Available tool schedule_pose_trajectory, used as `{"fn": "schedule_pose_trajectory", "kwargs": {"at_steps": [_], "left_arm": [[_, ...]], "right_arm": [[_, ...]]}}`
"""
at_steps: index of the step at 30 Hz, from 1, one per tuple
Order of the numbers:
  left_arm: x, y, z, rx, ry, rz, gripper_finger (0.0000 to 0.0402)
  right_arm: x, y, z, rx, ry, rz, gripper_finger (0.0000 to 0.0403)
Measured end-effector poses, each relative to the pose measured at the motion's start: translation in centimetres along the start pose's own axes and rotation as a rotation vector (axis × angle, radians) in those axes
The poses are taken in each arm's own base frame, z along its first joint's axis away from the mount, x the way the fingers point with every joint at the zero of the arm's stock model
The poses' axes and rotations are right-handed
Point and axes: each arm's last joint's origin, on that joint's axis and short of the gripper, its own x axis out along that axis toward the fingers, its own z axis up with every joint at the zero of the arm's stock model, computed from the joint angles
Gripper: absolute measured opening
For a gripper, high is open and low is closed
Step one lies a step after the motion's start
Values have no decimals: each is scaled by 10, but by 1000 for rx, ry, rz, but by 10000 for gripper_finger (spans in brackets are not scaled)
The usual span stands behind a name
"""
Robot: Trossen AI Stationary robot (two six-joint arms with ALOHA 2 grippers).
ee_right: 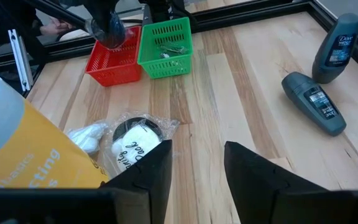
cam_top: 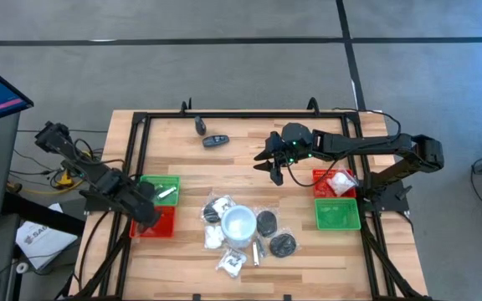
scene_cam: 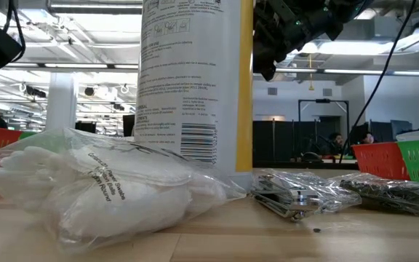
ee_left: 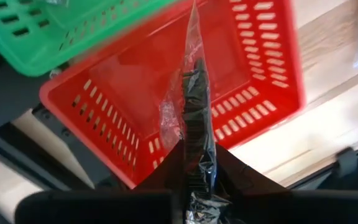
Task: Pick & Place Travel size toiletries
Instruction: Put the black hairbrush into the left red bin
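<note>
My left fingers [ee_left: 194,186] pinch a dark stick in a clear wrapper [ee_left: 193,118], hanging over the red tray [ee_left: 241,81]. Light, crinkly, likely slippery; best gripped on the stiff core. Right fingers [ee_right: 194,162] half open, empty, above the table [ee_right: 241,87]

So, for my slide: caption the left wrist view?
Left gripper holds a clear-wrapped dark item above the red basket.

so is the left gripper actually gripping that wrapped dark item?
Touching. Left wrist view: the left gripper fingers are shut on the wrapped dark item, above the red tray.
</note>
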Motion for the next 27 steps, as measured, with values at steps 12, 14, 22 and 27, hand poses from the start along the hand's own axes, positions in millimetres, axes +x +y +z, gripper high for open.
{"fn": "schedule_pose_trajectory", "kwargs": {"at_steps": [12, 14, 22, 27], "left_arm": [[13, -7, -2, -12, 79, 111, 29], [13, -8, -2, -12, 77, 114, 32], [13, -8, -2, -10, 72, 113, 61], [13, -8, -2, -10, 68, 112, 87]], "right_arm": [[0, 0, 0, 0, 0, 0, 136], [0, 0, 0, 0, 0, 0, 135], [0, 0, 0, 0, 0, 0, 134], [0, 0, 0, -19, -1, 0, 133]]}}
